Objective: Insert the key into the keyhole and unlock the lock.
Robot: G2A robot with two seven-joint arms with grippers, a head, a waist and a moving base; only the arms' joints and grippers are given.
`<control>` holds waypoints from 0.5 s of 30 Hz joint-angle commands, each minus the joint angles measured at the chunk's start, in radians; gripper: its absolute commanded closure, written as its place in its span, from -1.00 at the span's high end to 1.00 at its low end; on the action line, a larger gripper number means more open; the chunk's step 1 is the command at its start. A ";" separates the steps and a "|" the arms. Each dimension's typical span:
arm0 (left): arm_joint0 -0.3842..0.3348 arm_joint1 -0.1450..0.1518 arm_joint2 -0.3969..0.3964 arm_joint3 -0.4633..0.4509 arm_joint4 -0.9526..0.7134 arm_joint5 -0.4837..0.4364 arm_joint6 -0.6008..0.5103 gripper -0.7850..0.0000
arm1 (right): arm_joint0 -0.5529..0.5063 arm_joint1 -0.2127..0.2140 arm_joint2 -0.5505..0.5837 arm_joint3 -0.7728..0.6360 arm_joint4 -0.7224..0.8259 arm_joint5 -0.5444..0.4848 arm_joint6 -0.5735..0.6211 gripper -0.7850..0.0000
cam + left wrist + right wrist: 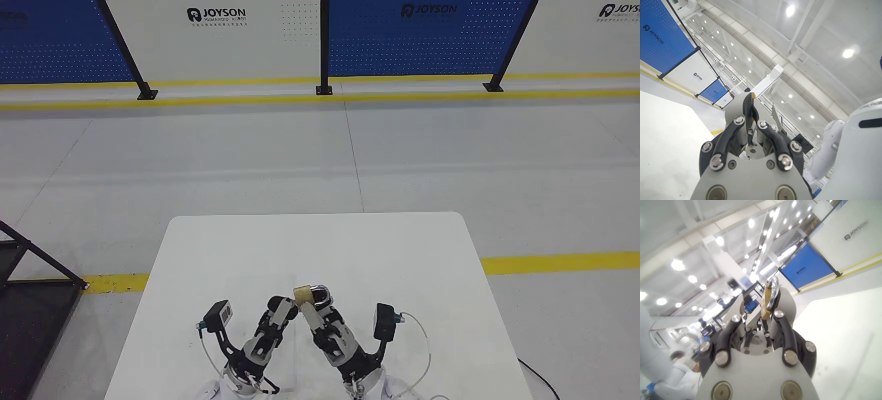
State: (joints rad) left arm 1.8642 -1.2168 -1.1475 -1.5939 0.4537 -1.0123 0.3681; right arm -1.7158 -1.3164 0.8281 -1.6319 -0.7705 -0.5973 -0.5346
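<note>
Right jaws part open around lock, left clamp key.

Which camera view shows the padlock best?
The right wrist view: the padlock is close, brass body and silver shackle plain, between the right gripper's part-open fingers. In the top view it is a small spot. The left wrist view gives the left gripper shut on the key.

left pincer just beside right pincer, broad table beyond
</note>
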 commanded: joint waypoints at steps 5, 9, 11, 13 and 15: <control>-0.001 0.004 0.005 0.004 0.005 0.000 0.007 -1.00 | -0.016 0.006 0.021 -0.016 -0.001 0.013 0.017 -0.56; -0.003 0.006 0.009 0.008 0.011 0.000 0.012 -1.00 | -0.017 0.007 0.024 -0.021 -0.002 0.035 0.044 -1.00; -0.004 0.007 0.011 0.009 0.014 0.000 0.014 -1.00 | -0.015 0.006 0.023 -0.022 -0.001 0.040 0.049 -1.00; -0.005 0.008 0.013 0.010 0.016 0.000 0.017 -1.00 | -0.014 0.006 0.023 -0.022 0.000 0.043 0.053 -1.00; -0.006 0.009 0.015 0.010 0.017 0.000 0.019 -1.00 | -0.013 0.005 0.023 -0.021 0.002 0.047 0.055 -1.00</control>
State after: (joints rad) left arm 1.8590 -1.2083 -1.1338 -1.5840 0.4702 -1.0123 0.3860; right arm -1.7295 -1.3109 0.8506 -1.6532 -0.7686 -0.5526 -0.4807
